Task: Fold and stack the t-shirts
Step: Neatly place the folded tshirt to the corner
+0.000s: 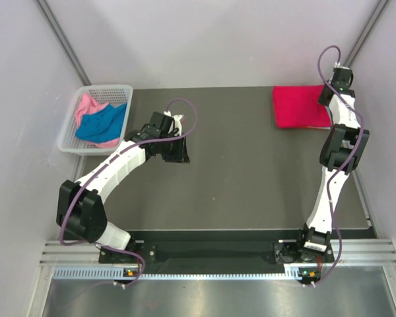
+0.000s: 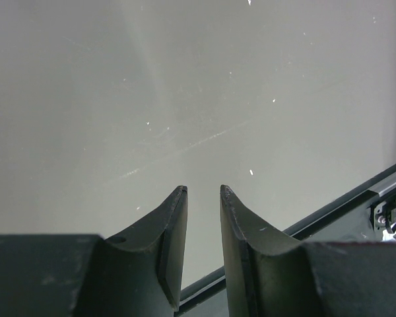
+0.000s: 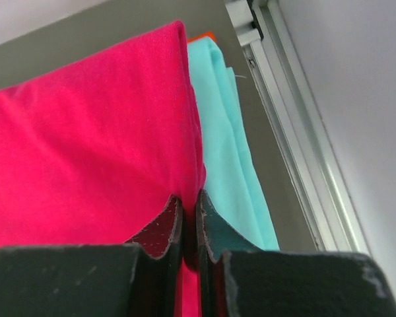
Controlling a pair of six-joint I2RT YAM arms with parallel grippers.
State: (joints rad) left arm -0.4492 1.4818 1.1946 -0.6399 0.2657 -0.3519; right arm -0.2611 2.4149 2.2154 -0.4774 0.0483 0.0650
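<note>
Far right corner of the dark grey counter: a crimson red soft cloth t-shirt, folded into a flat rectangle. Directly under it, seen from the right wrist, a light turquoise cloth t-shirt, poking out on the side toward the metal rail. Beneath that, just a sliver of an orange cloth t-shirt at the far corner. By the look of it a stack of three, red on top.

Right claw at the right-hand edge of the red shirt, jaws pressed together with a thin strip of red cloth showing in the slit between them. Judged clamped on that edge, not merely resting beside it. Top layer therefore probably not released yet.

Left claw well apart from the stack, near the counter's left-centre, pointing down at bare surface. Jaws apart, nothing between them.

Far left corner: a white plastic lattice basket, with a royal blue cloth t-shirt crumpled on top of a pink cloth t-shirt. Neither folded, neither touched by a claw.

Judged a little past halfway: three of five shirts folded and piled, pending release of the red one. Left to do: letting go of the red edge, then lifting blue and pink out of the basket in turn, spreading, folding, and adding each to the pile on the right.
</note>
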